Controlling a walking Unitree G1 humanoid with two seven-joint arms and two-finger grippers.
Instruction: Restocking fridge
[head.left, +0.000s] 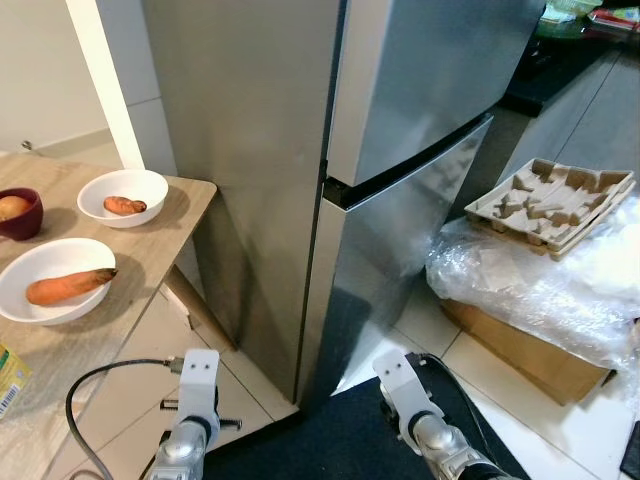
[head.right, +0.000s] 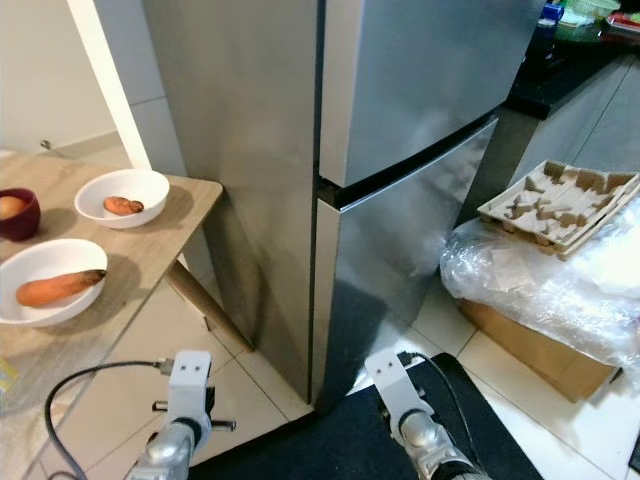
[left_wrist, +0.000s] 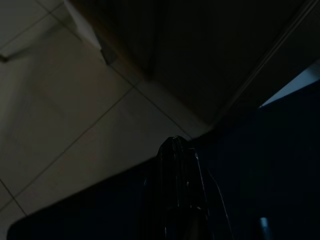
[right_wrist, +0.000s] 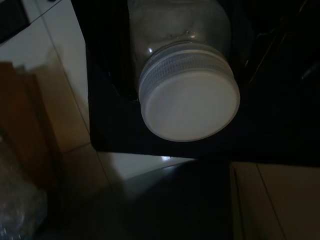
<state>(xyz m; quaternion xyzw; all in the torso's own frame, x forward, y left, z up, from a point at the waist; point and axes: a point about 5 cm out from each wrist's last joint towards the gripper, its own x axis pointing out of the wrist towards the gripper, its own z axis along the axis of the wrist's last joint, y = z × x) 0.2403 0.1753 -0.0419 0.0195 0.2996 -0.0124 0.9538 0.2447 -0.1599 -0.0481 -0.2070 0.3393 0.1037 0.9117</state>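
Note:
The tall steel fridge (head.left: 400, 130) stands in front of me with both doors closed. My right gripper (right_wrist: 185, 65) is shut on a clear glass jar (right_wrist: 190, 105) with a white screw lid, held low above a dark floor mat (head.left: 340, 440). My left gripper (left_wrist: 177, 165) hangs low over the mat's edge, its black fingers pressed together with nothing between them. Both silver arms come up from the bottom of the eye views, the left arm (head.left: 195, 400) and the right arm (head.left: 410, 400). A carrot (head.left: 68, 286) lies in a white bowl (head.left: 40, 262) on the wooden table (head.left: 150, 240).
A second white bowl (head.left: 140, 184) holds a small sweet potato (head.left: 124, 206); a dark red bowl (head.left: 20, 218) sits beside it. Right of the fridge, a cardboard box under plastic wrap (head.left: 530, 290) carries pulp trays (head.left: 550, 203). A dark counter (head.left: 560, 70) runs behind.

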